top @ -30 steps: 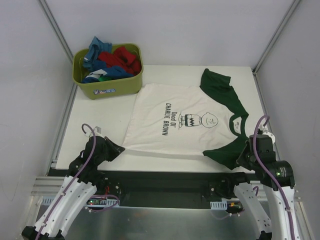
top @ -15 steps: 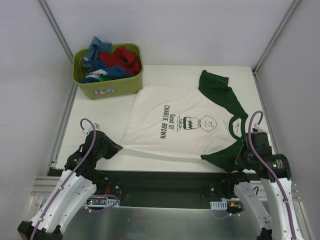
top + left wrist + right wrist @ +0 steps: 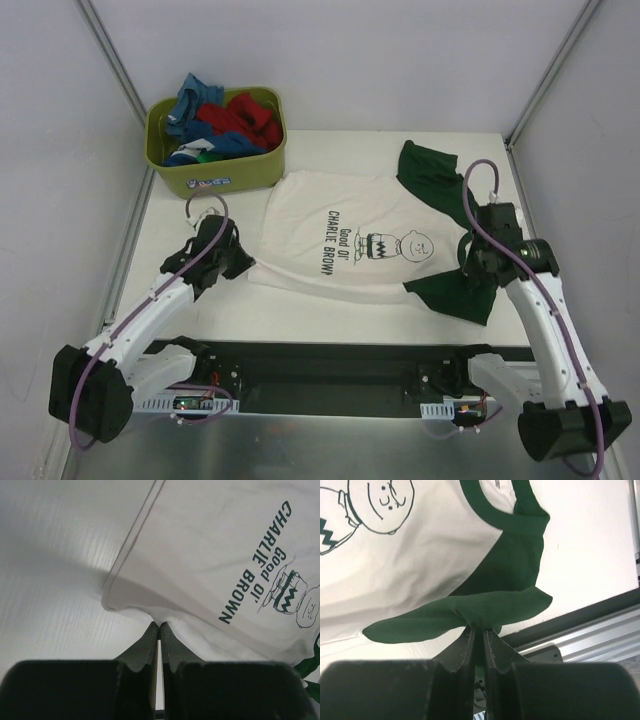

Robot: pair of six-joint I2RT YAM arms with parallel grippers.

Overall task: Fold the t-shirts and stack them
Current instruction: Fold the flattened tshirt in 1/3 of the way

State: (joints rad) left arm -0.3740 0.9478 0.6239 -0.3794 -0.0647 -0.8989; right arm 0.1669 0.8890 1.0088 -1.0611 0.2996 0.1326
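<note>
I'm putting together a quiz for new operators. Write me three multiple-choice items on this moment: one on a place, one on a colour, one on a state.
1. Where on the table does the tub stand?
A near right corner; B far left corner; C centre.
2. What colour are the sleeves of the cream t-shirt?
A red; B blue; C dark green.
3. What is the right gripper doing?
A shut on a sleeve; B open over the tub; C open on bare table.

Answers:
1 B: the top view shows it at the far left.
2 C: both sleeves show dark green beside the cream body.
3 A: the right wrist view shows it pinching green cloth.
</note>
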